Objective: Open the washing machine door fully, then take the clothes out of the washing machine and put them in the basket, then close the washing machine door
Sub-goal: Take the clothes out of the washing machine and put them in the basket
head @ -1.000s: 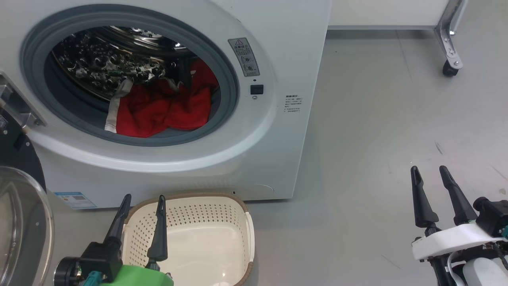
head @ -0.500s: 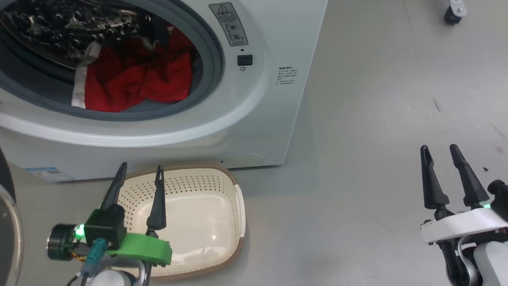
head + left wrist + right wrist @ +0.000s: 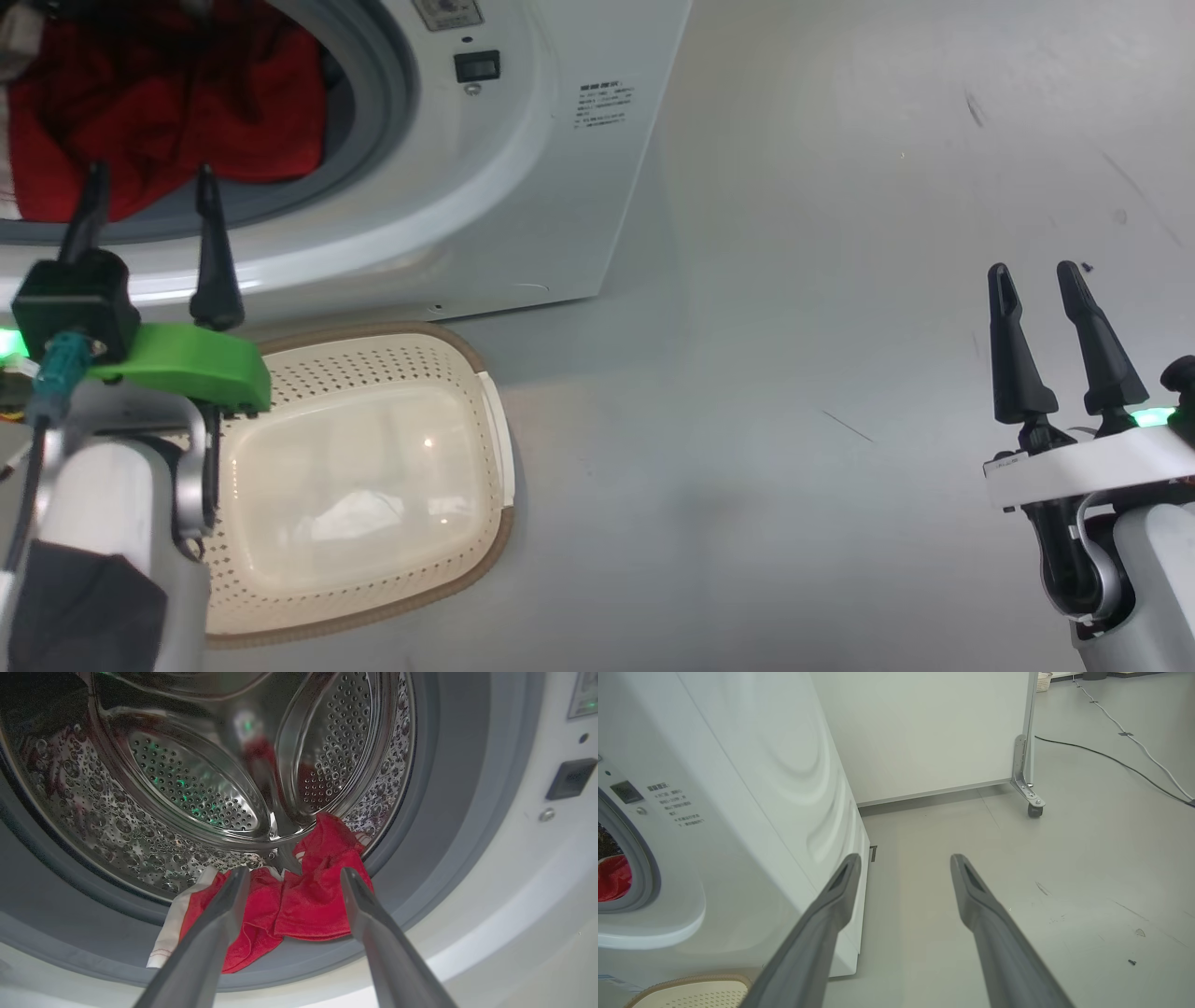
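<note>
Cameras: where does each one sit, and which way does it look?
Head view: on the head, looking down at basket and washing machine; left hand, right hand show.
Left wrist view: on that wrist, looking into the drum at clothes; own fingers show.
Right wrist view: on that wrist, looking along the machine's side; own fingers show.
Shared: head and left wrist see the clothes.

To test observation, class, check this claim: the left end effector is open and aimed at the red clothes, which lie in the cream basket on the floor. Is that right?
No. The left end effector is open and aimed at the red clothes, but they lie in the washing machine drum; the cream basket on the floor is empty. The left wrist view shows it.
</note>
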You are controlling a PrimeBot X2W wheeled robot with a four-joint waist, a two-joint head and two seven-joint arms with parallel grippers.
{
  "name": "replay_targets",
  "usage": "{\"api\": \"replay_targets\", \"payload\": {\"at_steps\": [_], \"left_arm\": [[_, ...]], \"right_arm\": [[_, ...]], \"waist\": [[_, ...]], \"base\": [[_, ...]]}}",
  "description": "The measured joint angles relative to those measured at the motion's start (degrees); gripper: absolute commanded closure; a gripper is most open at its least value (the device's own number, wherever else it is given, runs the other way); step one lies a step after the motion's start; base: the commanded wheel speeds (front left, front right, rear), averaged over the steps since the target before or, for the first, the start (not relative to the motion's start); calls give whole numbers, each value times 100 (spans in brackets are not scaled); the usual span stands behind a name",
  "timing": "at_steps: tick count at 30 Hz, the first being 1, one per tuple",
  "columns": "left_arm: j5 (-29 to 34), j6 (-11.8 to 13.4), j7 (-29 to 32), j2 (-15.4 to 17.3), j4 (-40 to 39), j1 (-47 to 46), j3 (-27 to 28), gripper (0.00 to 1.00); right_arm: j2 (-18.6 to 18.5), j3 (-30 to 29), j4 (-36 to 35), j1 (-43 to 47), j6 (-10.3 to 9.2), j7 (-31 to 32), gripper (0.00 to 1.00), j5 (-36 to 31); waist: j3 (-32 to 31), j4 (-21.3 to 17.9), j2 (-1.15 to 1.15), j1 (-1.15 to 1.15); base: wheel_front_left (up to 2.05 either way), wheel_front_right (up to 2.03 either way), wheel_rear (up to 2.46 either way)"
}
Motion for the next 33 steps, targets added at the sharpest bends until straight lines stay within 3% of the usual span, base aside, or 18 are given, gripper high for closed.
{"api": "replay_targets", "payload": {"at_steps": [16, 29, 33], "left_arm": [[465, 47, 995, 544, 1190, -1426, 731, 0], [616, 51, 1448, 903, 1678, -2074, 1024, 0], [617, 51, 1755, 1188, 1783, -2230, 1143, 0]], "right_arm": [[-109, 75, 5, -420, 1, 0, 0, 212], [-134, 163, 55, -499, 1, 0, 0, 255], [-134, 276, 40, -625, 1, 0, 0, 257]], "waist": [[843, -635, 0, 0], [1057, -777, 0, 0], [1103, -823, 0, 0]], "base": [[0, 0, 0], [0, 0, 0], [0, 0, 0]]}}
